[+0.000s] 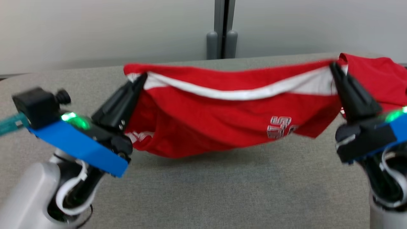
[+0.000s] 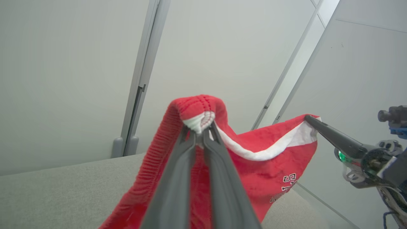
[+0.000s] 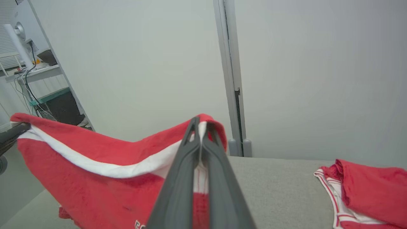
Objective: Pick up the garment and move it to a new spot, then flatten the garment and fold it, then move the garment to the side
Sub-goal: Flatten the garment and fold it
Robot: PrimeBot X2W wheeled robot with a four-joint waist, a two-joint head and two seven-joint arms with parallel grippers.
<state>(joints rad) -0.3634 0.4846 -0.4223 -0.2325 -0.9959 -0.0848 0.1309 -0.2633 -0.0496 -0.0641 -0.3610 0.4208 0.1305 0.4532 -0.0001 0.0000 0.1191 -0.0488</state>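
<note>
My left gripper (image 1: 141, 79) and right gripper (image 1: 334, 67) are each clamped shut on an upper corner of the red garment (image 1: 222, 124) (white band along its top edge), which sags stretched between them over the grey table (image 1: 222, 190), a second red cloth (image 1: 378, 76) lying far right before the pale wall (image 1: 95, 25).

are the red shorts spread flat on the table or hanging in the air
Hanging: the red shorts are stretched by the waistband between left hand and right hand, sagging over the table.
</note>
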